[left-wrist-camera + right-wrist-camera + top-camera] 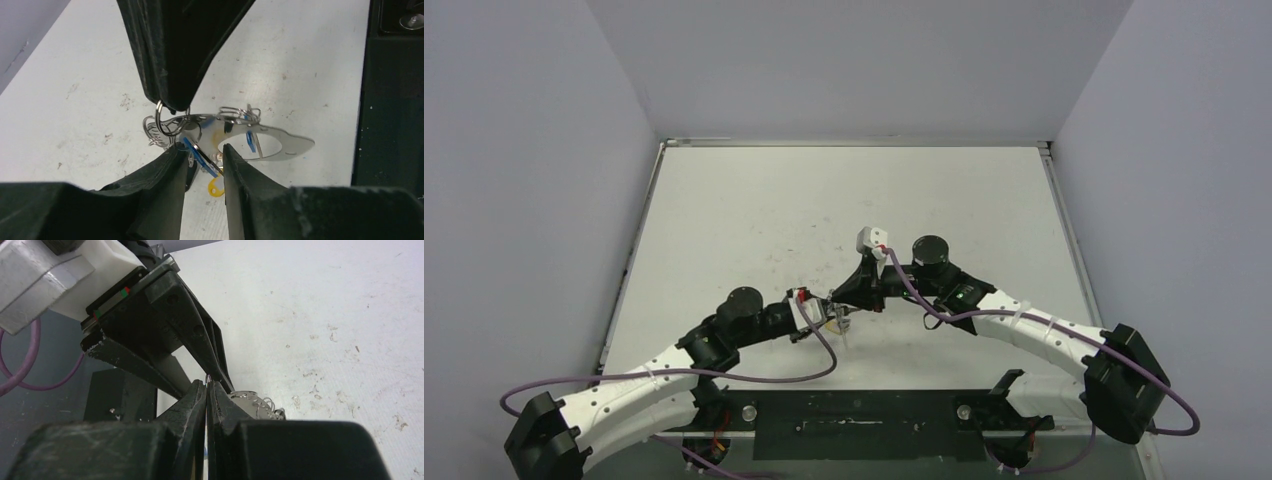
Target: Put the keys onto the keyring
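My right gripper (172,107) comes down from above, shut on the thin silvery keyring (171,122), whose wire shows at its tips (207,376). On the keyring hang a flat metal plate with a round hole (295,145) and small wire rings (241,113). My left gripper (202,147) is just below with its jaws a little apart. A blue key (200,155) slants across the gap and touches both fingers. A yellow key head (215,187) hangs under it. In the top view both grippers (836,310) meet above the table's near middle.
The white table (774,210) has raised edges and grey walls on three sides. A black base strip (864,425) runs along the near edge, also on the right of the left wrist view (390,125). Purple cables (774,375) loop off both arms.
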{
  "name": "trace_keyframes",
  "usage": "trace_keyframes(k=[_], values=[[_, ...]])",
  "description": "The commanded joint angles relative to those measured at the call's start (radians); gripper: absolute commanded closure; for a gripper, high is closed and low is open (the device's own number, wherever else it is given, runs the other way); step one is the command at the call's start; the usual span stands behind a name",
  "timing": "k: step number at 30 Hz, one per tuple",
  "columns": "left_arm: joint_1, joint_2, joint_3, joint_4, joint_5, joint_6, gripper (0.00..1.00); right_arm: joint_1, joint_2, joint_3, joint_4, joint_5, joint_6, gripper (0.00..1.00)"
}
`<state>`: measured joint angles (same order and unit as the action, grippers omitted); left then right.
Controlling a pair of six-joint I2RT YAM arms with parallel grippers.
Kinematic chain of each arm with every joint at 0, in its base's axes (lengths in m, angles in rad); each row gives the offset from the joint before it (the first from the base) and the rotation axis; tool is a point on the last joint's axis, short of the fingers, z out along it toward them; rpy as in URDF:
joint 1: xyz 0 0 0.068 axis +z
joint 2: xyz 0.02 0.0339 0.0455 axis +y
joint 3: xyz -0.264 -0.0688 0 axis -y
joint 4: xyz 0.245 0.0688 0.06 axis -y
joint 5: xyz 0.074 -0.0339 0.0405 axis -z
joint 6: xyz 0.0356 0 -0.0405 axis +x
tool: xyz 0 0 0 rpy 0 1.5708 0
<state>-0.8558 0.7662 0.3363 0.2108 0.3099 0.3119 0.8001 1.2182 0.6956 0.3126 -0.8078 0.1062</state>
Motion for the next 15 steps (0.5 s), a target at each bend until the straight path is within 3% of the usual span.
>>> trace_keyframes(k=[1, 3, 6, 15], values=[[-0.014, -0.053, 0.019, -0.039, -0.026, 0.029, 0.63, 0.005, -0.048, 0.01, 0.121, 0.004, -0.001, 1.0], [-0.015, -0.095, 0.009, -0.032, -0.041, 0.014, 0.56, 0.005, -0.052, 0.009, 0.119, -0.001, -0.005, 1.0], [-0.016, -0.165, -0.008, -0.01, -0.06, -0.011, 0.52, 0.005, -0.056, 0.004, 0.113, -0.012, -0.012, 1.0], [-0.015, -0.299, -0.067, 0.114, -0.049, -0.121, 0.57, 0.004, -0.065, 0.005, 0.102, -0.042, -0.028, 1.0]])
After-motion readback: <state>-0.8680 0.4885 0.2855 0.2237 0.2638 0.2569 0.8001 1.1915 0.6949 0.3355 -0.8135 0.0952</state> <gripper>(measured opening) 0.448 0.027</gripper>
